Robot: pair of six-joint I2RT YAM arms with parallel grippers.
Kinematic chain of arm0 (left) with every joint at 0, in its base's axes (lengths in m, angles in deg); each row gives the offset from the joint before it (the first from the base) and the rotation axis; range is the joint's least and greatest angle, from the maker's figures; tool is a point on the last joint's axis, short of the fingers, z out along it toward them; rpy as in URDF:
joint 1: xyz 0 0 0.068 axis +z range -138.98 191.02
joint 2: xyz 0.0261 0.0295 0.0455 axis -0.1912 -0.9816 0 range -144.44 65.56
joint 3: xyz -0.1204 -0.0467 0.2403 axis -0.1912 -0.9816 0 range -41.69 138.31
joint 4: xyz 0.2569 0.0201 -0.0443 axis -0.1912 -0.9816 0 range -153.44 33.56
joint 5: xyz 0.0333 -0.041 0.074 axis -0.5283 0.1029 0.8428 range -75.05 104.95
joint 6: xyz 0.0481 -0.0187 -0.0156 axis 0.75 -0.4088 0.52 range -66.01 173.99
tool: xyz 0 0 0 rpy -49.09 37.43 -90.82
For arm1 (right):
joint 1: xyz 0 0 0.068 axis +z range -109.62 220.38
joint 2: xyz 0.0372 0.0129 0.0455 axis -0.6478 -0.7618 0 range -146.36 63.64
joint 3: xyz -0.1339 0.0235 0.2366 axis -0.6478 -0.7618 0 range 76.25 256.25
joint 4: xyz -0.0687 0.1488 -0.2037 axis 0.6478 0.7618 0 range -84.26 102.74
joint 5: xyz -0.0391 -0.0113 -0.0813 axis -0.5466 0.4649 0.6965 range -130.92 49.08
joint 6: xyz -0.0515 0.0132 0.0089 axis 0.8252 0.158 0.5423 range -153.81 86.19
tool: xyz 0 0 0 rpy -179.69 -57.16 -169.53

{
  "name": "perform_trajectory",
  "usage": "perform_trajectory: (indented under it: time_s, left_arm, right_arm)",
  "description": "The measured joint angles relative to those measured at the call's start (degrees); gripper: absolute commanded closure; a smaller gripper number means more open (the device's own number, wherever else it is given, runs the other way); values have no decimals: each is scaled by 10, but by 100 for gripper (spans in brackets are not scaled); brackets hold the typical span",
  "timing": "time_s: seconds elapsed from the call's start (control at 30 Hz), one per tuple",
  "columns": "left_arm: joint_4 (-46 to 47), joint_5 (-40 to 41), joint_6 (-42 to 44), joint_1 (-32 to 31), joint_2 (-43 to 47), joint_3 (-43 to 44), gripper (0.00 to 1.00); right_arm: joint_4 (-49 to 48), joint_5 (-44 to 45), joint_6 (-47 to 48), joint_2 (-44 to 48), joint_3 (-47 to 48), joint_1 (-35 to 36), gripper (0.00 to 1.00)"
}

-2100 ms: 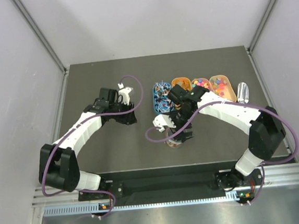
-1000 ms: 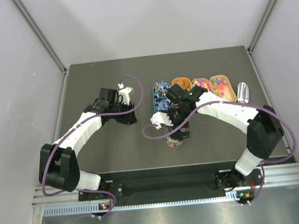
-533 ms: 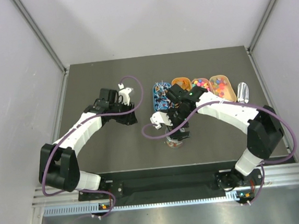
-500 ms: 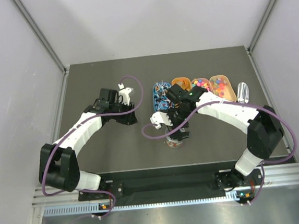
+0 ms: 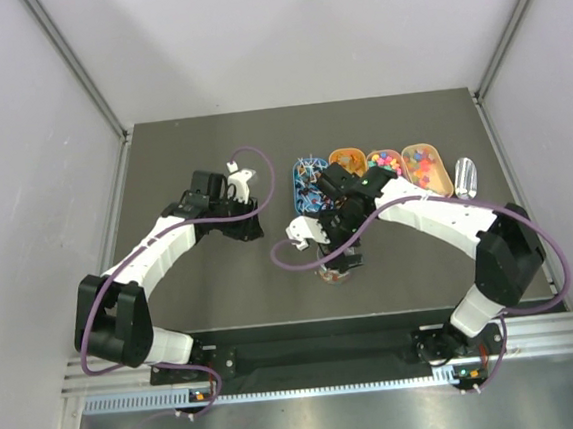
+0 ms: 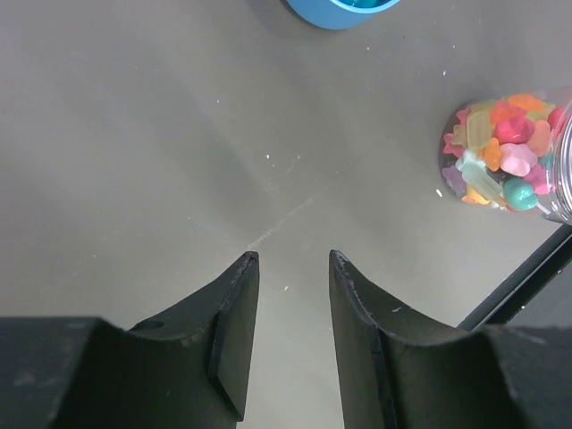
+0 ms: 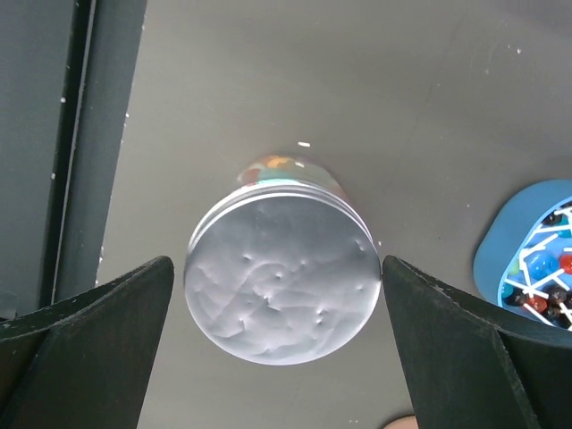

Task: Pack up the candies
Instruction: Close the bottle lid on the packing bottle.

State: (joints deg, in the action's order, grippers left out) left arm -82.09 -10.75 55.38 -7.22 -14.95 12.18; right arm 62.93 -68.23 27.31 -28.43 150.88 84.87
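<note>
- candies (image 6: 502,154): tiny, light, probably hard and slick, so apt to roll or pop out from between pads; packed ones best moved via jar (image 7: 284,168), gripped across wall under silver lid (image 7: 281,286)
- look: mixed pink, orange, yellow, teal; star and bean shapes
- where: most fill clear jar toward table's near edge; more lie in orange trays (image 5: 423,145) behind
- right gripper (image 7: 277,264): jaws spread wide, flanking lid, not touching
- left gripper (image 6: 292,259): jaws slightly parted, empty, over bare table (image 6: 134,134), well left of jar
</note>
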Motion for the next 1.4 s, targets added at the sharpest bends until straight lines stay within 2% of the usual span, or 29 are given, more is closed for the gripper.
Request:
perform_trajectory:
  time_s: [0.43,0.5,0.53,0.57,0.6,0.63,1.07,1.4]
  left_arm:
    - [0,-2,0,0,0,0,58]
    - [0,-2,0,0,0,0,58]
    - [0,-2,0,0,0,0,58]
    - [0,-1,1,0,0,0,58]
    - [0,-2,0,0,0,0,58]
    - [0,-2,0,0,0,0,58]
    - [0,-1,0,0,0,0,58]
    - [-3,1,3,0,0,2,58]
  right_arm:
    - [-2,3,-14,27,0,23,2]
    - [-7,7,-29,36,0,23,17]
    - [-10,9,-34,40,0,23,31]
    - [-15,12,-44,46,0,23,76]
    - [-21,15,-52,52,0,23,95]
    - [-26,17,-57,57,0,23,100]
    - [-68,32,-79,61,-69,23,100]
    - [-66,44,-77,58,-57,21,100]
